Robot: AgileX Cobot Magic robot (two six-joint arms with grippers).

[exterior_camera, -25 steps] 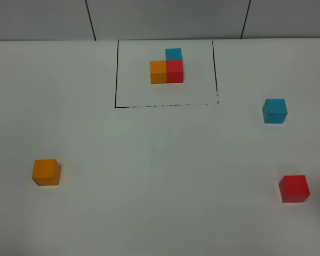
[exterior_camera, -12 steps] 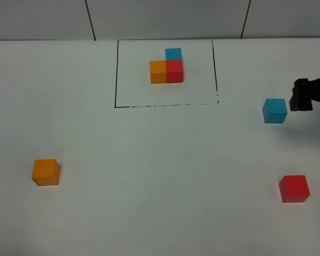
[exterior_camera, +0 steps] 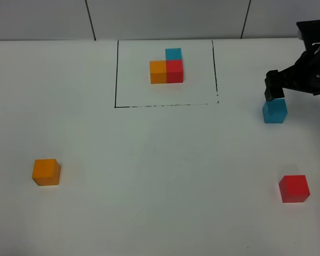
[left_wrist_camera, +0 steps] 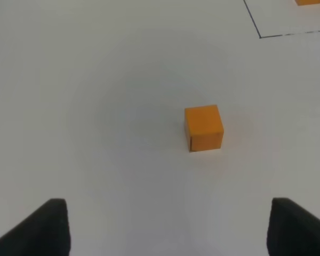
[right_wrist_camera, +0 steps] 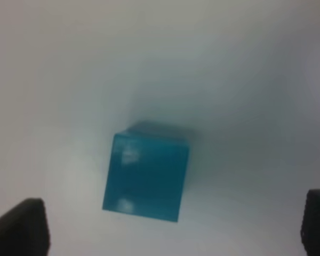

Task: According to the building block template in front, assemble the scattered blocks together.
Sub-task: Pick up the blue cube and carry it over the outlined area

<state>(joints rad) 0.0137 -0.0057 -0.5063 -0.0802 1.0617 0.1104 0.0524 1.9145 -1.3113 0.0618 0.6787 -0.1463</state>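
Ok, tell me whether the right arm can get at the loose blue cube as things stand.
Probably yes. The right tool hangs open over the loose blue cube, which sits alone on the table with nothing beside it; the red cube lies well clear.

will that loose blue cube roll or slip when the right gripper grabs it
The blue cube probably won't roll: it rests flat on the table. Its flat sides should suit a pinch, but it looks slightly turned against the open right gripper, so it may twist as the jaws close. It looks solid, likely stiff.
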